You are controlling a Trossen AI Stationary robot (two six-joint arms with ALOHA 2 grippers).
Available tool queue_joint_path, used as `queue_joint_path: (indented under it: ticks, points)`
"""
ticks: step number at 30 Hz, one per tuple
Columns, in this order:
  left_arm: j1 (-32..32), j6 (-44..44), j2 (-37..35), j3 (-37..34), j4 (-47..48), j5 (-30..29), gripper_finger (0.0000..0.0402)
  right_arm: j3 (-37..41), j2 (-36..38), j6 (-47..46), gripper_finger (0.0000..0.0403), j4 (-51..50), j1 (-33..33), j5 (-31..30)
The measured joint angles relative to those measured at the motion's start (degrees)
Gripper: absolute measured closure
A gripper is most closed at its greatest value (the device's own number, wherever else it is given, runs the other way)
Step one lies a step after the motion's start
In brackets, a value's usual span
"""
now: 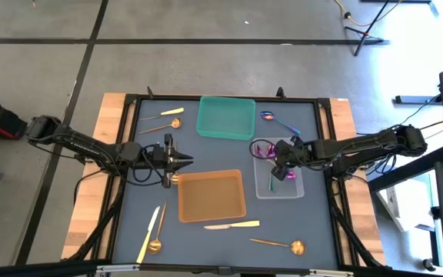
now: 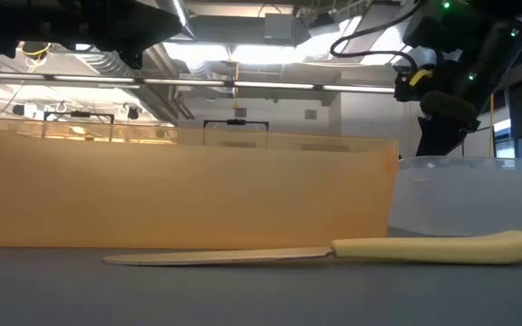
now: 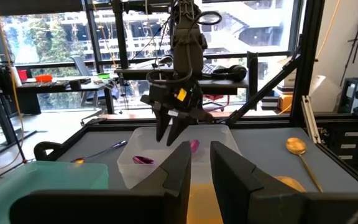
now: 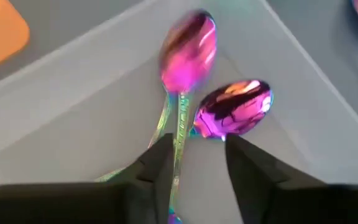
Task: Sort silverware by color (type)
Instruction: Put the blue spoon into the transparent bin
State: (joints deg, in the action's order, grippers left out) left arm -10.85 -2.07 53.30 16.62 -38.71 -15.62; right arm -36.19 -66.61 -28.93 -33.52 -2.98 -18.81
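Note:
My right gripper (image 1: pixel 281 165) hangs open over the clear tray (image 1: pixel 298 192), fingers pointing down. Three iridescent purple spoons lie in the tray. One is blurred (image 4: pixel 188 53), and its teal handle (image 4: pixel 179 134) runs between my fingers, close to one finger (image 4: pixel 160 165). Another spoon (image 4: pixel 235 109) lies beside it. I cannot tell whether the finger touches the handle. My left gripper (image 1: pixel 184 161) hovers left of the orange tray (image 1: pixel 211 195), slightly open and holding nothing. A gold spoon (image 1: pixel 174 178) lies on the table just beside it.
A teal tray (image 1: pixel 226 117) sits at the far middle. One more purple spoon lies near the clear tray. At far left lie a yellow knife (image 1: pixel 166 114) and a gold spoon (image 1: pixel 164 127). Near the front are knives (image 1: pixel 233 225) (image 1: pixel 148 235) and gold spoons (image 1: pixel 156 231) (image 1: pixel 283 245).

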Motion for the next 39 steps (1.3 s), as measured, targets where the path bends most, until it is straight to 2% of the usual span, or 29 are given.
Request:
queue_joint_path:
  ticks: [5, 11, 15, 25, 30, 35, 39]
  points:
    - [0.0, 0.0, 0.0, 0.0, -1.8, -1.3, 0.0346, -3.5, 0.0, 2.2, 0.0221, 0.2, 0.0, 0.4]
    - [0.0, 0.3, 0.0, 0.0, -0.4, -3.0, 0.0346, -6.5, 0.0, 4.3, 0.0204, 2.1, -1.7, 0.3]
    - [0.0, 1.9, 0.0, 0.0, 0.8, -1.1, 0.0339, -6.5, 0.0, 6.6, 0.0203, 6.8, -6.8, 1.6]
    - [0.9, 4.2, 2.4, 0.0, 0.2, -0.3, 0.0263, -6.5, -0.5, 3.9, 0.0203, 11.7, -21.2, 0.1]
    - [2.5, 4.7, 4.2, 0.0, -2.5, 0.1, 0.0259, -6.5, -3.3, 2.1, 0.0203, 13.5, -28.6, -6.2]
    - [5.1, 5.1, 8.4, 0.4, -2.1, 0.1, 0.026, -6.5, -8.1, 2.0, 0.0203, 15.2, -33.7, -9.2]
    - [7.5, 7.1, 13.3, 4.3, 7.1, -2.5, 0.0262, -6.5, -11.5, 2.0, 0.0203, 16.4, -35.8, -10.4]
